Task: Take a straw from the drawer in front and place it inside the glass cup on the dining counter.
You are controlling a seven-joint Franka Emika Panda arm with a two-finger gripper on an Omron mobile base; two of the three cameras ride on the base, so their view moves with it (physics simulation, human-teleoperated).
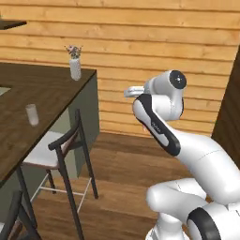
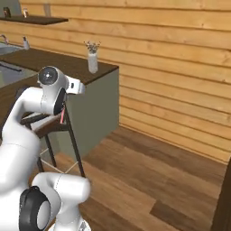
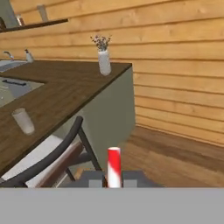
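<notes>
While the gripper [image 3: 114, 180] is clamping the straw [image 3: 114, 166], the arm is standing right of the counter [image 3: 65, 94]. The cup [image 3: 23, 120] is sitting on it, well apart

The robot's glossy white, smoothly rounded arm [image 1: 197, 154] is built of fat tubular links that swell into bulbous housings at each joint. Long dark grey, almost black panels run along the sides of the links, one bearing small pale lettering too fine to read. Round dark caps with a lighter centre close the joint ends. A short pale grey flange projects from the wrist. No cables or screws can be made out.
</notes>
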